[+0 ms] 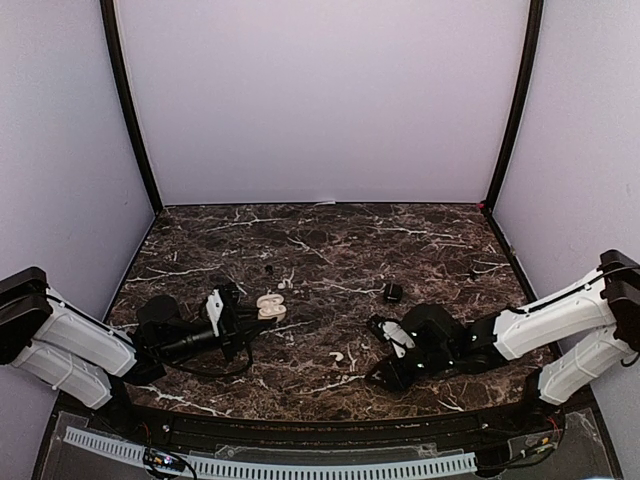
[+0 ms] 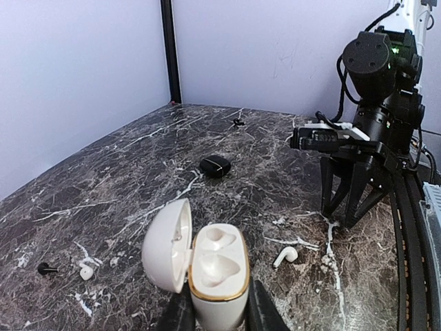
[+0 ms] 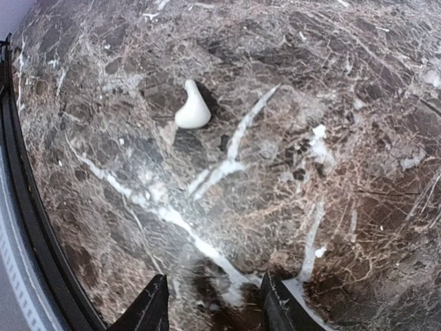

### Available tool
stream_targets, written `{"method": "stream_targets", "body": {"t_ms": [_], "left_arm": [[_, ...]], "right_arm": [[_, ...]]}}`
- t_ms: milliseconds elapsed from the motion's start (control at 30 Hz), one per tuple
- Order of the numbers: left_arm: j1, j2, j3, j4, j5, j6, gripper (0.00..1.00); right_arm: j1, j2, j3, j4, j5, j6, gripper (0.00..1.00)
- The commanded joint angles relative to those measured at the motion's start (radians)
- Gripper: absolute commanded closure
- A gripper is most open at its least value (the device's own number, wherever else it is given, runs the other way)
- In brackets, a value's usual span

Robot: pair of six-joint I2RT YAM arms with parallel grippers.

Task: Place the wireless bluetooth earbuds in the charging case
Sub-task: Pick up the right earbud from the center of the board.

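My left gripper (image 1: 250,318) is shut on the base of an open white charging case (image 2: 219,276) with a gold rim, also seen from above (image 1: 270,307). Its lid (image 2: 167,245) hangs open to the left and both wells are empty. A white earbud (image 2: 285,256) lies on the table just right of the case; it shows from above (image 1: 337,357) and in the right wrist view (image 3: 192,109). My right gripper (image 3: 215,310) is open and empty, tips down near the table, a short way from that earbud. It also shows in the top view (image 1: 378,352).
A black case (image 1: 393,292) lies mid-table, also seen in the left wrist view (image 2: 215,166). Another white earbud (image 2: 86,272) and a black earbud (image 2: 47,268) lie behind the held case. The right arm (image 2: 375,83) stands close on the right. The table's black front edge (image 3: 27,227) runs near my right gripper.
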Motion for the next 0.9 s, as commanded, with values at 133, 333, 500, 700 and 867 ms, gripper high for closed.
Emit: {"method": "stream_targets", "body": {"t_ms": [133,333,500,700,867], "left_arm": [[0.006,-0.015,-0.001,0.039,0.006,0.019,0.98],[0.006,-0.008,0.004,0.039,0.013,0.028,0.98],[0.006,-0.011,0.003,0.042,0.020,0.033,0.98],[0.006,-0.008,0.004,0.041,0.023,0.035,0.98],[0.006,-0.005,0.004,0.041,0.021,0.037,0.98]], "right_arm": [[-0.003,0.083,-0.072,0.336,0.085,-0.310,0.71],[0.002,0.162,-0.150,0.548,0.079,-0.381,0.66],[0.020,0.260,-0.124,0.610,0.091,-0.449,0.66],[0.023,0.357,-0.067,0.653,0.123,-0.484,0.68],[0.023,0.411,-0.028,0.668,0.104,-0.492,0.70]]}}
